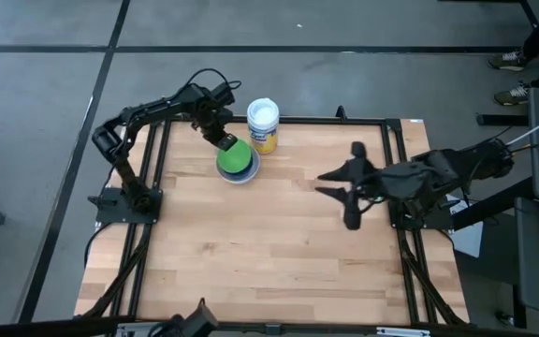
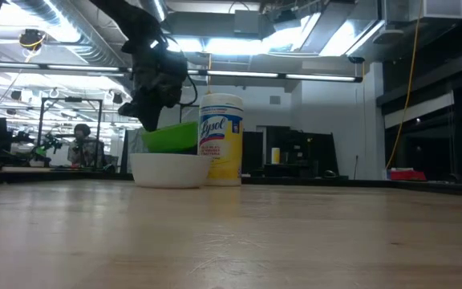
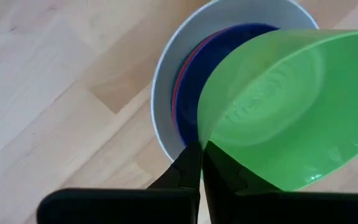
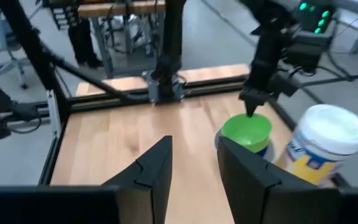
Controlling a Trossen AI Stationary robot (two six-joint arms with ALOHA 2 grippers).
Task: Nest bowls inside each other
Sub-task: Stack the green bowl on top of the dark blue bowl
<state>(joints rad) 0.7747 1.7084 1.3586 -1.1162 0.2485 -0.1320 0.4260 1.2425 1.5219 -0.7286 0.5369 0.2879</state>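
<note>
A green bowl (image 3: pixel 284 112) hangs tilted over a white bowl (image 3: pixel 166 81) at the table's far left, with my left gripper (image 3: pixel 201 149) shut on it. Inside the white bowl lie a dark blue bowl (image 3: pixel 194 81) and the thin rim of a red bowl (image 3: pixel 177 90). From the side, the green bowl (image 2: pixel 171 136) shows just above the white bowl's rim (image 2: pixel 168 156); whether it touches the bowls below, I cannot tell. My right gripper (image 4: pixel 194 158) stands open, raised over the table's right part (image 1: pixel 322 183), holding nothing. My left gripper pinches the green bowl's rim (image 3: pixel 202 138) between its two fingers, one finger inside the bowl and one outside. The fingers come from above, pointing steeply down. The bowl hangs tilted from the hold, its mouth up, over the white bowl.
A white-lidded tub with a yellow label (image 1: pixel 263 124) stands right beside the white bowl (image 1: pixel 243 176), on its right. The bare wooden table (image 1: pixel 269 253) stretches toward the near edge. A black frame (image 1: pixel 396 131) runs along the table's sides.
</note>
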